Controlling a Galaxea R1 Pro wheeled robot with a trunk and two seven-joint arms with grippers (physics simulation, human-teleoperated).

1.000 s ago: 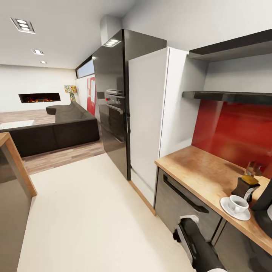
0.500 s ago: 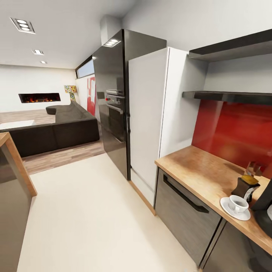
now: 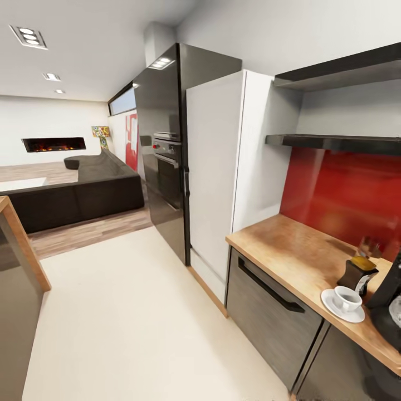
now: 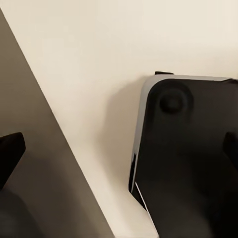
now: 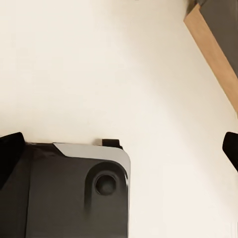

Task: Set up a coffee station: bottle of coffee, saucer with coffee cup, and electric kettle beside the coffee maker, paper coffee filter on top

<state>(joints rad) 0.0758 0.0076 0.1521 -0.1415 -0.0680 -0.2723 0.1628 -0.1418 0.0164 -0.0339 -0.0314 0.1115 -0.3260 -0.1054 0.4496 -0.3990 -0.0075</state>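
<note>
On the kitchen countertop (image 3: 284,248) at the right, the white coffee cup (image 3: 346,298) sits on the saucer (image 3: 333,308). The brown bottle of coffee (image 3: 356,271) stands just behind them. The black coffee maker (image 3: 388,312) is cut off by the picture's right edge, beside the saucer. Above, the thin dark kitchen shelf (image 3: 334,143) is bare. My left gripper (image 4: 119,148) and right gripper (image 5: 119,148) both hang open over the pale floor, nothing between their fingers. The paper coffee filter and electric kettle are out of view.
A white tall cabinet (image 3: 214,167) and a black oven tower (image 3: 164,150) stand left of the counter. A wood-edged island (image 3: 19,245) is at the near left. Pale floor (image 3: 122,312) runs between them toward a dark sofa (image 3: 83,192). My black base (image 4: 188,158) lies below both grippers.
An arm seen at the bottom a second ago has dropped out of the head view. The whole picture has shifted slightly, so the camera moved; the counter items stayed put.
</note>
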